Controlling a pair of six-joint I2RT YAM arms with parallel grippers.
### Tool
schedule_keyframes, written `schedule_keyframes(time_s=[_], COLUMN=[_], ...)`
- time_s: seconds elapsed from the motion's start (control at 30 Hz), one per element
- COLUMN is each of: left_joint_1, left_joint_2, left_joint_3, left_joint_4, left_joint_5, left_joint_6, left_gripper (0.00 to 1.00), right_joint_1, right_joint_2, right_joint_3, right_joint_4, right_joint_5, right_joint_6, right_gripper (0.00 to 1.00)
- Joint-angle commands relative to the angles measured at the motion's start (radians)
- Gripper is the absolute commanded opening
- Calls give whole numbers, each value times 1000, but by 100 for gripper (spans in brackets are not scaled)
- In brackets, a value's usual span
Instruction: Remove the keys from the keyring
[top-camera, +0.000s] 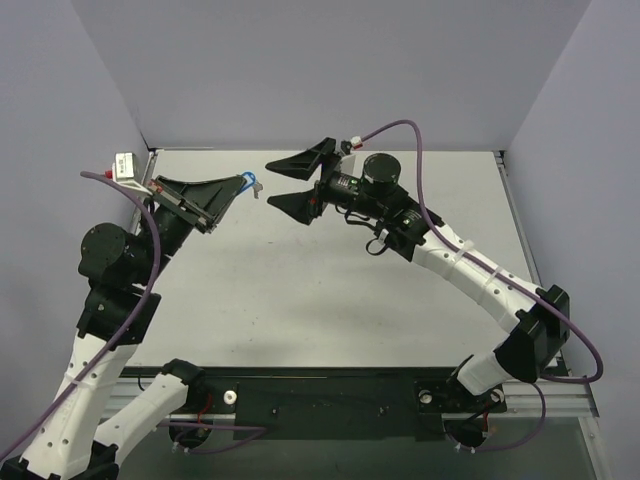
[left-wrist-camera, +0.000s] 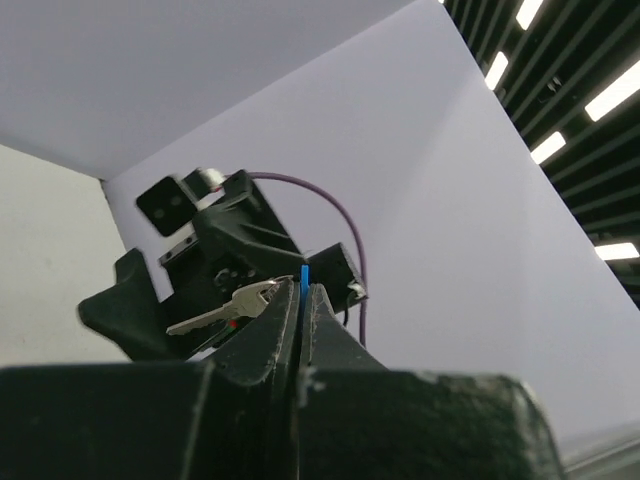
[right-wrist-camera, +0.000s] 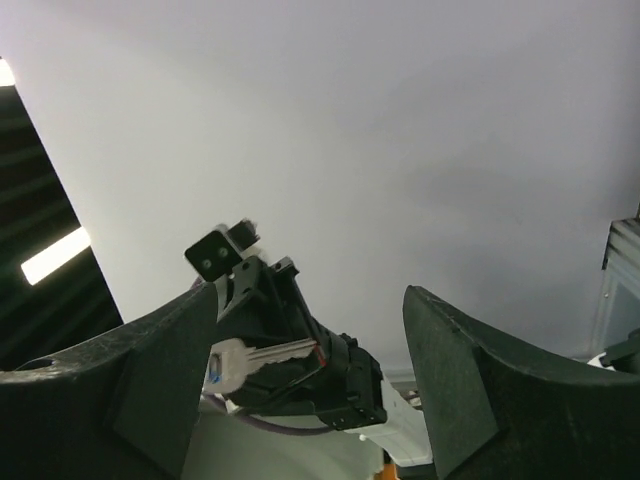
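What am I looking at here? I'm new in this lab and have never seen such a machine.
Two robot arms are bolted at the near edge of a table. One picture looks down from above; the other two come from small cameras on each wrist. The left gripper has its jaws shut on the blue tag of a keyring, held up in the air, with a small silver key hanging off it. The right gripper faces it with jaws open, holding nothing. I can see nothing lying loose on the table.

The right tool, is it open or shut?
Open. The right tool has its two fingers spread wide, holding nothing, facing the key.
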Motion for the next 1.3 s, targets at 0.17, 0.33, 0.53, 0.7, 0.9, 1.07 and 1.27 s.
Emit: schedule_keyframes(time_s=[0.17,0.33,0.53,0.7,0.9,1.07,1.27], left_joint_1=[-3,-2,-2,-2,-2,-3,-3], left_joint_2=[16,31,43,56,66,82,85], left_joint_3=[-55,-61,-64,-64,-67,-67,-78], left_joint_4=[336,368,374,384,384,399,400], left_joint_5=[133,148,153,151,136,136,125], left_joint_6=[27,33,49,58,64,66,73], left_gripper=[0,0,0,0,0,0,0], right_joint_1=[65,102,118,128,134,132,134], right_joint_2=[-80,-56,-56,-54,-37,-29,-22], right_joint_3=[-203,-155,-166,-143,-131,-138,-141], right_joint_4=[402,473,539,543,566,591,588], right_joint_5=[204,261,359,393,405,410,396], right_joint_6=[515,591,678,698,723,741,752], right_gripper=[73,79,80,79,74,65,60])
